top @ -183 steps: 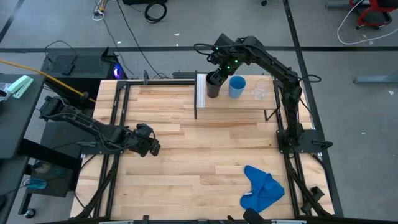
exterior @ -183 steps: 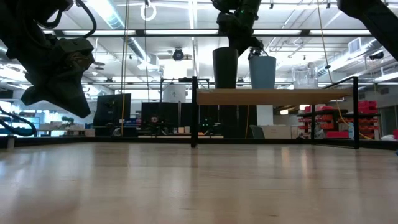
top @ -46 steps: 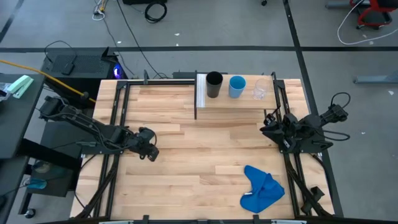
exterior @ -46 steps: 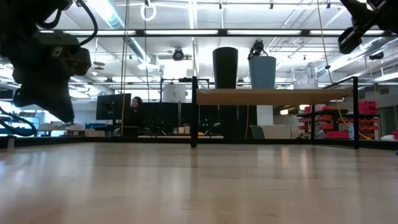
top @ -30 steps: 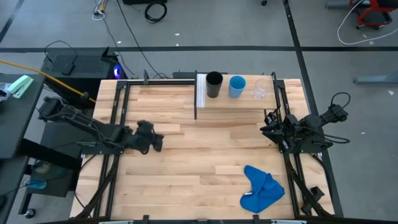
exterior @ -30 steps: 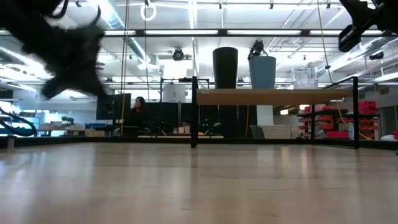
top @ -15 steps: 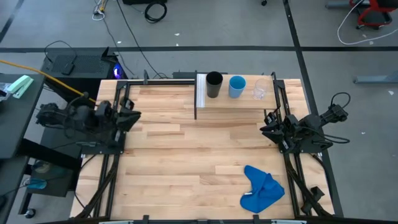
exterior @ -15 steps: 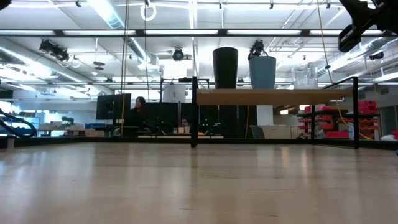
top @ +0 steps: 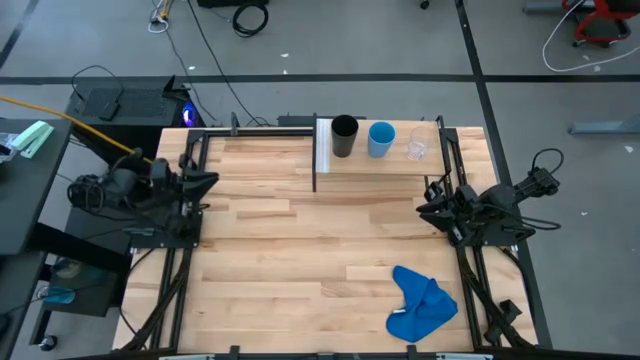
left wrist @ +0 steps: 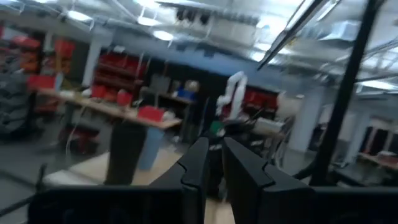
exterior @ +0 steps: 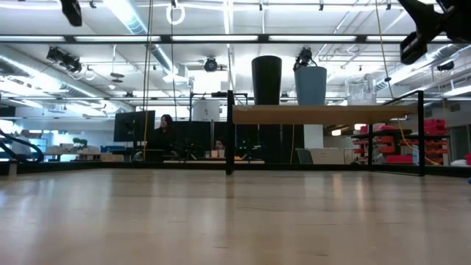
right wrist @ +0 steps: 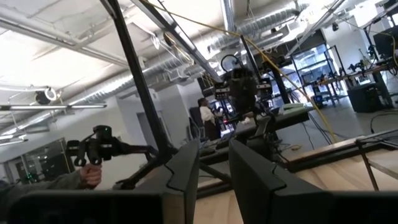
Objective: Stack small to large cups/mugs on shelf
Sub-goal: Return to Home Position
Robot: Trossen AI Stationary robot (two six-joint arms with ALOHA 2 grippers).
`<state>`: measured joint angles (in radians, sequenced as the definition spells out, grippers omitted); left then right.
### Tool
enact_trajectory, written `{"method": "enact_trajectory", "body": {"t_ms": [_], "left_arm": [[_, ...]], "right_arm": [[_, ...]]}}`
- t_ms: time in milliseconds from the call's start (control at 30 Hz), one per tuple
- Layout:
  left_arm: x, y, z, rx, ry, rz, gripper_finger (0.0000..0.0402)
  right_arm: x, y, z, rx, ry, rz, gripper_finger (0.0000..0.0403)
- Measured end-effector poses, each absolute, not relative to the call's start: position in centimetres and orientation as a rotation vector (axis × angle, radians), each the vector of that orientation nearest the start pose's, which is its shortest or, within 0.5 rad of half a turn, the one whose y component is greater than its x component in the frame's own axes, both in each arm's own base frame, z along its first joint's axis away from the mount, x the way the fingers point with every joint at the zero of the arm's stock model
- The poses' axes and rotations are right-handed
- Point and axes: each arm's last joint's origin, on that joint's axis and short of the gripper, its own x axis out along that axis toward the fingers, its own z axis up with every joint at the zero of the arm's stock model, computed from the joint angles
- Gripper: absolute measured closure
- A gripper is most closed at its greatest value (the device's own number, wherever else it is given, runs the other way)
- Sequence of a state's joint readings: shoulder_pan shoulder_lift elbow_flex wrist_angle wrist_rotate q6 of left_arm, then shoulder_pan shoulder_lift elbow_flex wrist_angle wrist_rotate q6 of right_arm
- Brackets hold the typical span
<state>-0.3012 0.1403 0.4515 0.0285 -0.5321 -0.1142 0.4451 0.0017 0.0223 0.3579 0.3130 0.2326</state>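
Three cups stand upright on their bases in a row along the shelf (top: 375,165) at the table's far edge. The black cup (top: 344,136) is nearest the white end panel, the light-blue cup (top: 380,139) is in the middle, and the clear cup (top: 417,148) is toward the right. The low view shows them too: black cup (exterior: 266,79), blue cup (exterior: 310,85), clear cup (exterior: 360,90). My left gripper (top: 205,180) is drawn back at the table's left edge, its fingers close together (left wrist: 215,165). My right gripper (top: 425,210) waits at the right edge, fingers close together (right wrist: 214,165). Neither is near the cups.
A crumpled blue cloth (top: 420,305) lies near the table's near right corner. Black frame rails run along the left and right table edges. The shelf stands on thin black legs (exterior: 229,132). People show in the room beyond the table.
My left arm has swung from over the left part of the table back toward the left edge and risen out of the low view. It is now folded by the left frame, still moving. The cups have stayed put.
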Motion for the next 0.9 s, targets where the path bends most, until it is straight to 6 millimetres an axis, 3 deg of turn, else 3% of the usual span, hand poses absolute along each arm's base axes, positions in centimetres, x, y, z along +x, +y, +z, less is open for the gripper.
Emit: {"method": "enact_trajectory", "body": {"t_ms": [500,900], "left_arm": [[4.3,0.3,28.6,-0.311,-0.242,0.259,0.034],[4.5,0.4,27.5,-0.361,-0.169,0.315,0.0346]], "right_arm": [[8.4,3.0,20.3,0.364,-0.319,0.17,0.0307],[8.4,3.0,20.3,0.388,-0.315,0.173,0.0307]]}}
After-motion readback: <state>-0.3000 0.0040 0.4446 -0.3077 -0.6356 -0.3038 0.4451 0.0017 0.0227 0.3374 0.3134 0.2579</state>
